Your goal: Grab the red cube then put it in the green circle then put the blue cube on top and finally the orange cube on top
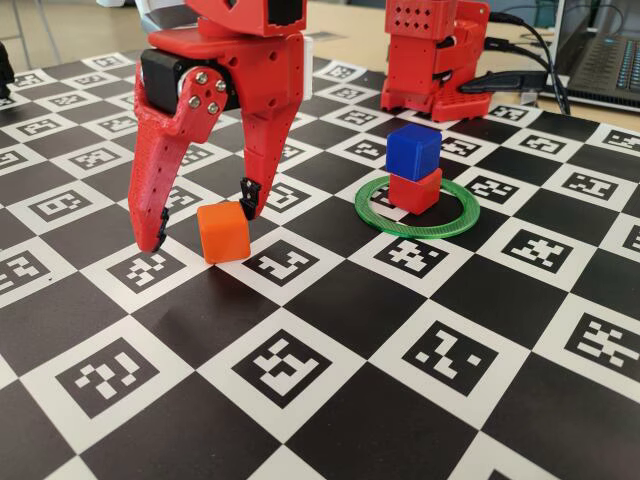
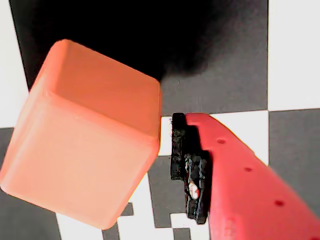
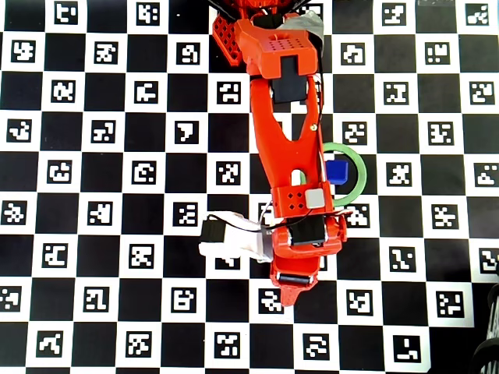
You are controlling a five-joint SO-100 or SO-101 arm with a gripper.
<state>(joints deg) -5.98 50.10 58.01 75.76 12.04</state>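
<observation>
In the fixed view the gripper [image 1: 203, 227] hangs low over the checkered board [image 1: 330, 400], jaws spread wide with one fingertip on each side of the orange cube [image 1: 222, 231], which sits flat on the board between them; neither pad appears to press it, so this reads as the approach to the last pick. Further toward the board's far edge, beside the arm's base [image 1: 432, 55], the red cube [image 1: 415, 189] rests inside the green circle [image 1: 416, 207] with the blue cube [image 1: 413, 152] stacked on it, slightly turned, so the first two steps look done. In the wrist view the orange cube [image 2: 82, 132] fills the left half, and one red finger with its black pad [image 2: 187, 167] stands just beside the cube's right face with a thin sliver of board showing between them; the other finger is out of frame. In the overhead view the arm [image 3: 284, 148] covers most of the work: the blue cube [image 3: 337, 171] and an arc of the green circle [image 3: 356, 173] peek out on its right, while the orange cube is probably hidden under the wrist, and the red cube cannot be seen.
</observation>
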